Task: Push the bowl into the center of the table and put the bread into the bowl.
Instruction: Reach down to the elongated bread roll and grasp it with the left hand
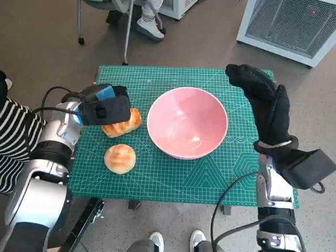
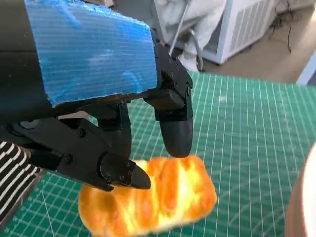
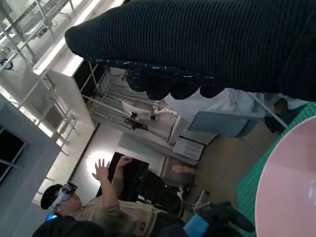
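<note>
A pink bowl [image 1: 187,122] stands on the green mat [image 1: 173,178], near the table's middle; its rim shows in the left wrist view [image 2: 308,197] and the right wrist view [image 3: 286,192]. A long glazed bread [image 1: 126,124] lies left of the bowl, and a round bun [image 1: 119,158] lies nearer me. My left hand [image 1: 105,106] hovers over the long bread's left end. Its fingers [image 2: 175,133] spread over the bread [image 2: 158,202], with their tips at its edge. My gloved right hand [image 1: 265,105] is raised to the right of the bowl, fingers stretched out and holding nothing [image 3: 197,44].
A white appliance [image 1: 289,23] stands on the floor beyond the table's far right corner. Chair legs and a person's foot [image 1: 149,27] are behind the table. A striped sleeve [image 1: 13,136] is at the left. Feet [image 1: 178,241] show at the near edge. A person [image 3: 98,207] sits in the background.
</note>
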You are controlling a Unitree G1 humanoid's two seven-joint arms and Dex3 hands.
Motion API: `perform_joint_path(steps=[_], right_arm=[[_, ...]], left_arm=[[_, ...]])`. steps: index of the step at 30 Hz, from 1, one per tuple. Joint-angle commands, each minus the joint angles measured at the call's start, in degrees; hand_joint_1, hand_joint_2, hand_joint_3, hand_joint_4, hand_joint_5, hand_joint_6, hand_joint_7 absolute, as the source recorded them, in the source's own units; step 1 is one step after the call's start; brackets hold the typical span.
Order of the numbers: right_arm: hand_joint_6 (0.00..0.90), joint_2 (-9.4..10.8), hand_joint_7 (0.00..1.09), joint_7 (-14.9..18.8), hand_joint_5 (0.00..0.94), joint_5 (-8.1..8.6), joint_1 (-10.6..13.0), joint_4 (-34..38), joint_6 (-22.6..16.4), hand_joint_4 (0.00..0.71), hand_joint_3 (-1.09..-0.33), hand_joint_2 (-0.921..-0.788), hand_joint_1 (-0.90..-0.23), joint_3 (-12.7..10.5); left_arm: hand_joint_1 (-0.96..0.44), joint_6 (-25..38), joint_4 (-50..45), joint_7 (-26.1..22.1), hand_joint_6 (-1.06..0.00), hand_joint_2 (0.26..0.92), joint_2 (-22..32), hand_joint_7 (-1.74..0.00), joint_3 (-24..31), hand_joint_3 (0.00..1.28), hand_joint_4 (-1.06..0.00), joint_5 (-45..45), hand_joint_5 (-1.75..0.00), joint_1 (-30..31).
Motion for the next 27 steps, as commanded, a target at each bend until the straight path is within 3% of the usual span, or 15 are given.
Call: perform_joint_path(steps=[1, 17, 20, 21, 22, 23, 24, 26, 27], right_arm=[[0.053, 0.0, 0.61, 0.6, 0.003, 0.32, 0.5, 0.9, -0.1, 0.214, -0.750, -0.921, -0.818, 0.0], [0.050, 0.0, 0.62, 0.4, 0.004, 0.33, 0.8, 1.4, -0.9, 0.216, -0.754, -0.921, -0.818, -0.1], [0.049, 0.1, 0.62, 0.4, 0.003, 0.35, 0.7, 1.6, -0.8, 0.216, -0.755, -0.921, -0.818, -0.1], [0.049, 0.1, 0.62, 0.4, 0.003, 0.37, 0.7, 1.7, -0.8, 0.216, -0.755, -0.921, -0.818, -0.1], [0.049, 0.1, 0.62, 0.3, 0.003, 0.37, 0.7, 1.7, -0.8, 0.216, -0.755, -0.921, -0.818, -0.2], [0.048, 0.1, 0.62, 0.3, 0.003, 0.36, 0.7, 1.7, -0.8, 0.216, -0.755, -0.921, -0.817, -0.1], [0.048, 0.1, 0.62, 0.3, 0.003, 0.36, 0.7, 1.7, -0.8, 0.216, -0.755, -0.921, -0.817, -0.1], [0.048, 0.2, 0.62, 0.3, 0.003, 0.39, 0.7, 1.7, -0.8, 0.216, -0.755, -0.921, -0.817, -0.1], [0.048, 0.2, 0.62, 0.3, 0.003, 0.41, 0.8, 1.7, -0.8, 0.216, -0.755, -0.921, -0.817, -0.2]], left_arm=[[0.00, -2.0, -2.0, 0.5, -0.54, 0.921, 1.6, -1.29, 2.3, 0.11, -0.68, -2.1, -1.13, -0.5], [0.00, -7.6, -7.0, 0.1, -0.56, 0.921, 3.9, -1.26, 6.7, 0.10, -0.68, -5.2, -1.14, 1.4], [0.00, -4.7, -7.2, -2.9, -0.48, 0.921, 3.9, -1.31, 6.1, 0.14, -0.67, -4.6, -1.17, 1.7], [-0.03, -3.3, -7.3, -4.2, -0.41, 0.888, 3.9, -1.17, 5.6, 0.12, -0.61, -4.2, -1.03, 1.7], [-0.07, -0.1, -7.5, -7.3, -0.35, 0.845, 3.9, -0.86, 4.4, 0.09, -0.56, -3.2, -0.74, 1.0], [-0.14, 2.1, -7.6, -9.4, -0.28, 0.813, 3.9, -0.59, 3.7, 0.07, -0.45, -2.5, -0.48, 0.5], [-0.17, 4.8, -7.7, -12.5, -0.26, 0.803, 3.7, -0.48, 2.6, 0.05, -0.41, -1.8, -0.39, -0.4], [-0.28, 8.0, -8.0, -16.6, -0.17, 0.767, 3.4, -0.21, 1.5, 0.02, -0.20, -1.2, -0.16, -1.4], [-0.31, 9.0, -8.3, -18.0, -0.15, 0.759, 3.3, -0.17, 1.3, 0.02, -0.16, -1.2, -0.13, -1.5]])
